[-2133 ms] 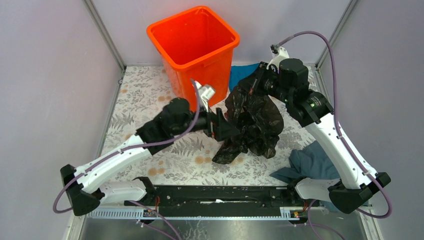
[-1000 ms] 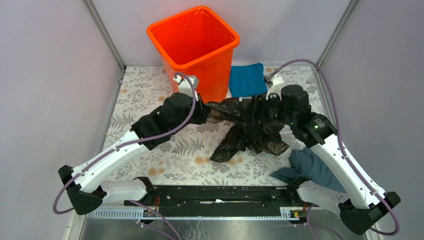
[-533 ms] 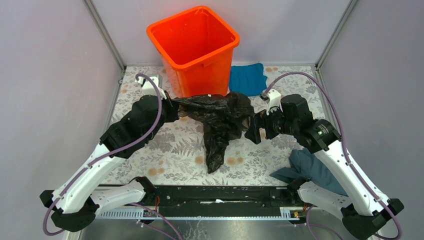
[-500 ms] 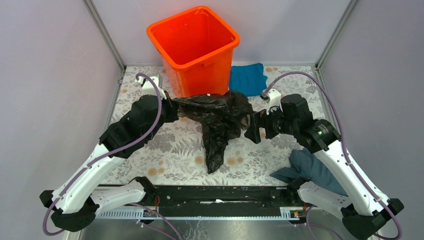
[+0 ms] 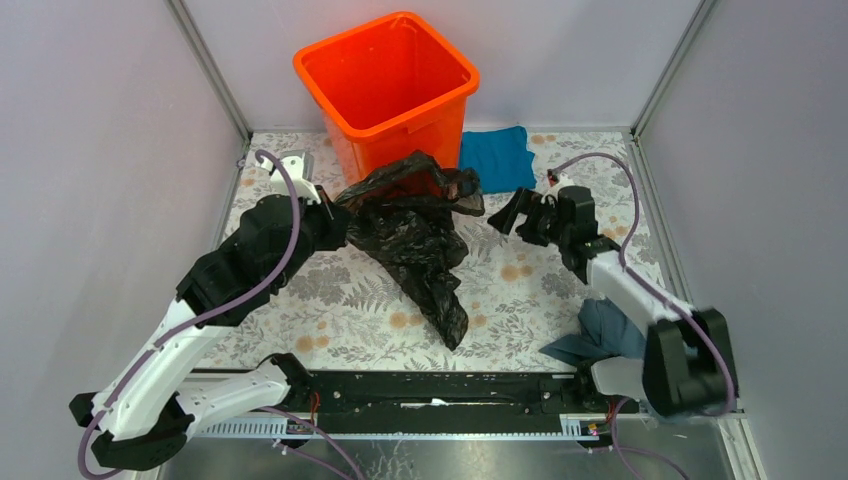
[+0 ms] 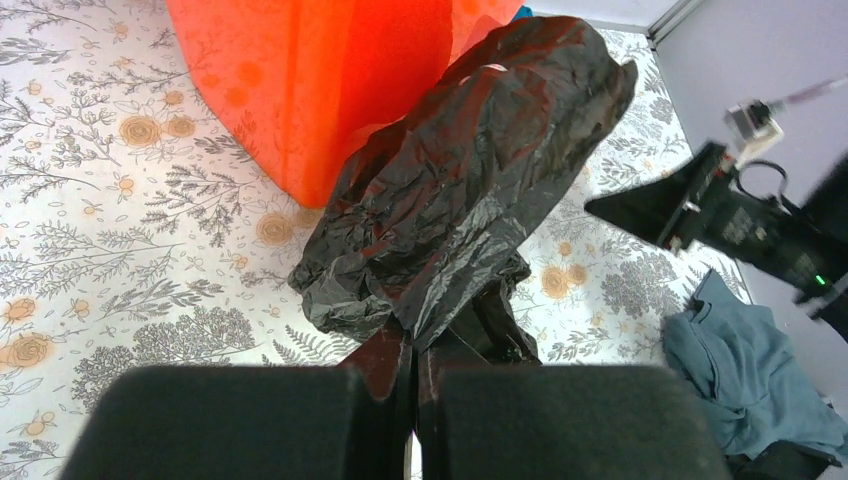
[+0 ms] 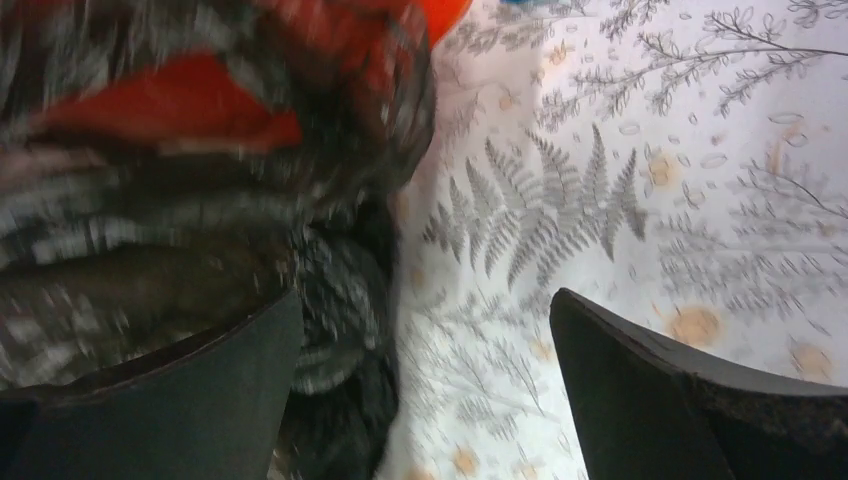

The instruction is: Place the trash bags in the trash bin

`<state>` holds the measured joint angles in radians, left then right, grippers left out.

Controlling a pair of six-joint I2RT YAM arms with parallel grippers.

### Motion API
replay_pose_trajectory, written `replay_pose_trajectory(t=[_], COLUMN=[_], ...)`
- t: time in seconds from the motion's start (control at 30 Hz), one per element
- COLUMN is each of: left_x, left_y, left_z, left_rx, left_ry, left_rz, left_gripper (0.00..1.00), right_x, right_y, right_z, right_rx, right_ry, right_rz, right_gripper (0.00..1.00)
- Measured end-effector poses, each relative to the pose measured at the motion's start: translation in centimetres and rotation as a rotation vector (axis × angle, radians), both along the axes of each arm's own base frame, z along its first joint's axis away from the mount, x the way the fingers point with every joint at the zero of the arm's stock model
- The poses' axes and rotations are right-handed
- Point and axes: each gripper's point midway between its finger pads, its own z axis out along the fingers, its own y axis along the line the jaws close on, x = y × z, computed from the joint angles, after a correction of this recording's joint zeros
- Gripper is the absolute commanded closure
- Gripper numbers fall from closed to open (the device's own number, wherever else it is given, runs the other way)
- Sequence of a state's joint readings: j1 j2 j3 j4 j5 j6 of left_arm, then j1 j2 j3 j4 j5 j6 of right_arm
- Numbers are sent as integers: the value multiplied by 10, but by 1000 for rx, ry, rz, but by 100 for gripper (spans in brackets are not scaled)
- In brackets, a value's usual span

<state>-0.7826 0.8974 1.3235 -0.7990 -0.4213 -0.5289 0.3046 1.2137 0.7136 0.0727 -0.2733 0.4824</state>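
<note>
Since half a second earlier, the black trash bag had been hauled up and bunched by the left arm, its loose tail had swung toward the near right, and the right arm had been pulled back clear of it.

At the left, the left gripper was seen pressed together on a fold of the film; in the left wrist view its fingers were closed with the plastic pinched between them. The bag's bulk was held in front of the orange trash bin, below the rim, though contact with the wall could not be confirmed. The tail was left lying on the floral table cover. Nothing had yet been put inside the bin.

Further right, the right gripper was held just beside the bag, spread wide and empty, as confirmed in the blurred right wrist view.

To do this step well, the bag would probably need to be raised until the tail cleared the rim, carried over the opening, and lowered before being released; otherwise the film could be left draped outside. The tail might usefully be gathered by the free gripper.

Counted: one bag, one bin, two grippers, and two cloths, a bright blue cloth and a grey-blue cloth.
</note>
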Motion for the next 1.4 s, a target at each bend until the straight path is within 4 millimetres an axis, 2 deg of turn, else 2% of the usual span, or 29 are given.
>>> replay_pose_trajectory(t=[0.1, 0.2, 0.3, 0.4, 0.47, 0.53, 0.6, 0.77, 0.9, 1.0, 1.1, 1.17, 1.2, 1.23, 1.27, 1.3, 1.33, 1.37, 1.4], left_x=[-4, -6, -8, -9, -9, -10, -11, -10, -8, -6, -3, 0, 2, 4, 7, 9, 12, 12, 11], left_y=[1, 0, 0, -2, -3, -4, -5, -8, -15, -22, -29, -31, -32, -33, -34, -36, -38, -42, -46], left_z=[2, 2, 0, 0, -1, -2, -2, -4, -9, -11, -4, 9, 19, 33, 49, 68, 92, 126, 157], left_rx=[-9, -15, -15, -18, -18, -19, -20, -16, -7, 0, -5, -14, -16, -21, -28, -34, -52, -84, -125], left_ry=[-2, -3, 2, 5, 8, 11, 13, 21, 41, 61, 61, 42, 25, 0, -29, -62, -109, -170, -234], left_rz=[-12, -22, -31, -42, -48, -54, -60, -70, -86, -107, -124, -128, -127, -128, -131, -138, -146, -169, -191], left_gripper=[100, 100, 100, 100, 100, 100, 100, 100, 100, 100, 100, 100, 100, 100, 100, 100, 100, 100, 100], right_x=[30, 34, 40, 59, 69, 73, 76, 87, 90, 95, 96, 94, 91, 90, 89, 89, 87, 79, 65], right_y=[-2, 13, 24, 32, 34, 34, 36, 49, 58, 65, 64, 56, 49, 41, 31, 22, 12, 2, -8], right_z=[-9, -17, -10, 2, 0, -11, -25, -52, -60, -51, -41, -26, -10, 11, 42, 77, 130, 191, 252], right_rx=[171, 277, 336, 386, 399, 394, 388, 447, 484, 536, 555, 533, 508, 484, 453, 430, 405, 389, 385], right_ry=[74, 160, 189, 184, 176, 191, 214, 242, 251, 231, 223, 224, 214, 184, 143, 76, -24, -151, -292], right_rz=[-43, -4, 26, 35, 28, 23, 30, 78, 78, 94, 90, 61, 34, 9, -22, -41, -62, -73, -77], right_gripper=[0, 0, 0, 0, 0, 1, 6, 11, 43, 77, 99, 100, 100, 100, 100, 100, 100, 100, 100])
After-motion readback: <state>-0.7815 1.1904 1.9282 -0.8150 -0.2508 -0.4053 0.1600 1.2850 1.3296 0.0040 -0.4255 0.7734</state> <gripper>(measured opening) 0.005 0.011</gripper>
